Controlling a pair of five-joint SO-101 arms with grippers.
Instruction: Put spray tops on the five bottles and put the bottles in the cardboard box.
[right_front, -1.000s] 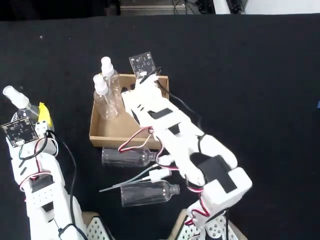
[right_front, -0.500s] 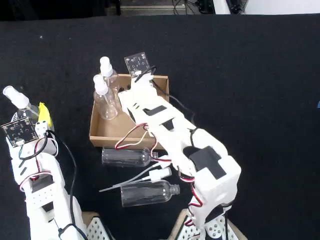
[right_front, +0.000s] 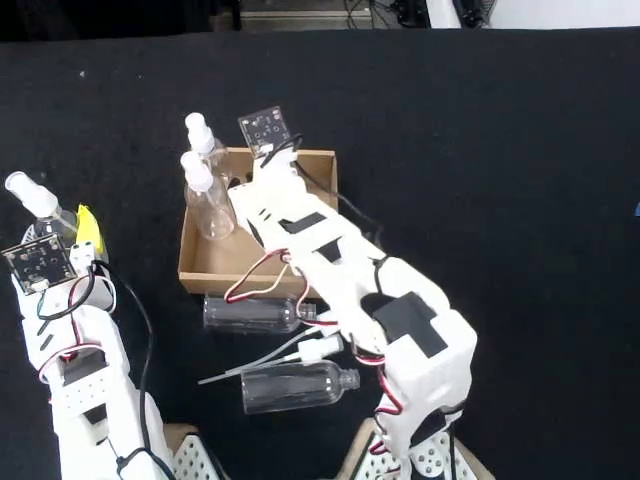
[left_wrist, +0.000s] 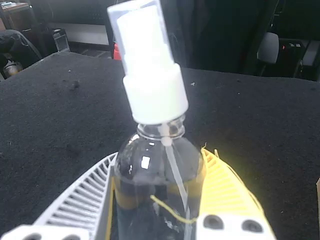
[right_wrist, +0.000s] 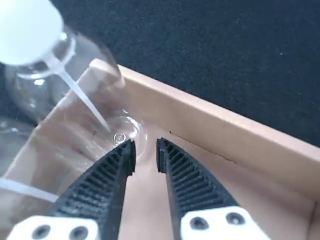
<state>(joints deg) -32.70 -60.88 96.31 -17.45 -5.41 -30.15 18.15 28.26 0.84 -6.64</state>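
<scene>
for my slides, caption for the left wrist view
Left gripper holding a clear bottle with a white spray top on, over the black table.

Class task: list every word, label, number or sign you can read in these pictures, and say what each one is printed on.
No text can be read in any view.
Clear bottles: no labels show on them.
Cardboard box: the sides that show are plain.
Circuit boards on the arms: any markings are too small to read.
</scene>
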